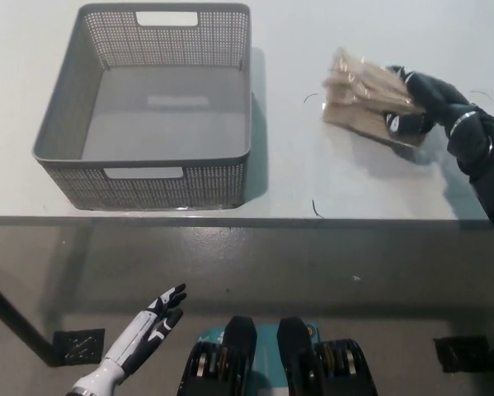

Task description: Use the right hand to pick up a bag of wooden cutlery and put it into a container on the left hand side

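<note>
A clear bag of wooden cutlery (pixel 360 95) is at the right of the white table (pixel 288 165), its near end tilted up. My black right hand (pixel 420 103) is shut on the bag's right end, the arm coming in from the right edge. The grey mesh basket (pixel 152 177) stands at the table's left with nothing inside. My white left hand (pixel 143 334) hangs open below the table's front edge, at the lower left.
Two short dark bits of wire or thread lie on the table, one (pixel 309 97) by the bag and one (pixel 314 208) near the front edge. The table's front edge (pixel 247 221) runs across the picture's middle, with floor below.
</note>
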